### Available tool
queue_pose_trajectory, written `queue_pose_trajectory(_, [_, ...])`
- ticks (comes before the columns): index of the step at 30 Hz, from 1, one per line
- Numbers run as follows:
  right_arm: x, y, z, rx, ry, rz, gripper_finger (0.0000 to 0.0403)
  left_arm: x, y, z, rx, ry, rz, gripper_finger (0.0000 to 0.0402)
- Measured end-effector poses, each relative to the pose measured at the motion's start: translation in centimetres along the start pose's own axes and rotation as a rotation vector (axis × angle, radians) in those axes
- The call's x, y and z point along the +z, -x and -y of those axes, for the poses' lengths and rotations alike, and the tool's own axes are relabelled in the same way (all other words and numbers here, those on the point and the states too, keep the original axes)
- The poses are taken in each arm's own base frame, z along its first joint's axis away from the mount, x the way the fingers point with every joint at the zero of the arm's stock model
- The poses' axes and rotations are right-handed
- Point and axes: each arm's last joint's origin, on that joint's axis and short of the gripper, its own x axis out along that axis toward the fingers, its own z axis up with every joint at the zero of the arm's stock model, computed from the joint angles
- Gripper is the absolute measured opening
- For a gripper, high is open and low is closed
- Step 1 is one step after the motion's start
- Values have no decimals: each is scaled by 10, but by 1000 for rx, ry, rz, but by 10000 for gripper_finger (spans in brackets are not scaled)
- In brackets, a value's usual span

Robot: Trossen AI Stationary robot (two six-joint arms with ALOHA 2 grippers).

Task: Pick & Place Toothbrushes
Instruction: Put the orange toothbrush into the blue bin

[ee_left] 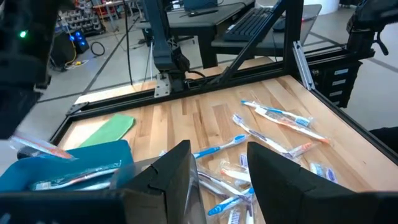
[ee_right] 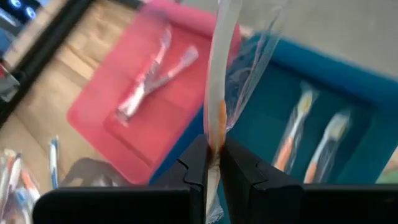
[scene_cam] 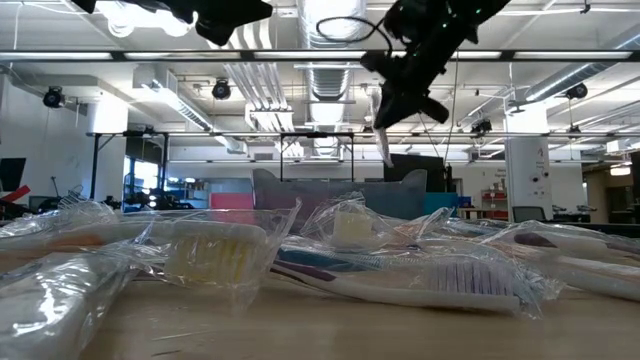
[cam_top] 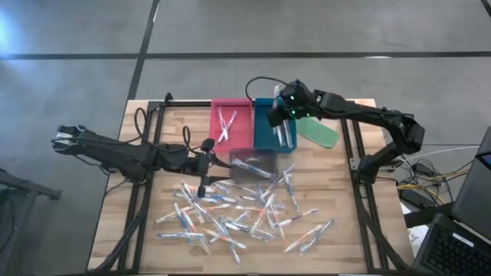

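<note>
A: R jaws?
B: Right gripper [ee_right: 213,163] jaws pressed tight, pinching a wrapped toothbrush [ee_right: 224,68] w/ an orange accent; it hangs upright, over the blue tray [cam_top: 270,123].
A: What's in the trays?
B: Blue tray has a few brushes already [ee_right: 317,134]. Red tray [cam_top: 229,126] right beside it holds a couple of wrapped ones [cam_top: 224,124]. A green flat piece [cam_top: 318,132] lies on the bench just past the blue tray, on the right arm's side.
A: L side?
B: Left gripper [ee_left: 219,174] jaws spread, nothing between them. It sits mid-bench near a clear tray [cam_top: 254,164], which is in front of the two coloured trays.
A: And the rest of the brushes?
B: Dozens, a loose pile of toothbrushes [cam_top: 238,215] in clear wrap scattered over the wooden bench [cam_top: 123,192], nearer the front edge, apart from the trays.
</note>
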Motion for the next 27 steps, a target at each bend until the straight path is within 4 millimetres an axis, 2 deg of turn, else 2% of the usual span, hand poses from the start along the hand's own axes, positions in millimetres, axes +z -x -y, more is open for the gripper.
queue_pose_trajectory(14, [28,-53,13,-105,-116,-325,23,0,0,0,-1,0,-1,163])
queue_pose_trajectory(20, [31,-62,21,-155,-196,-409,23,-1,0,0,-2,-1,-9,163])
queue_pose_trajectory(27, [28,-65,25,-169,-204,-425,23,-2,0,0,-3,-1,-18,163])
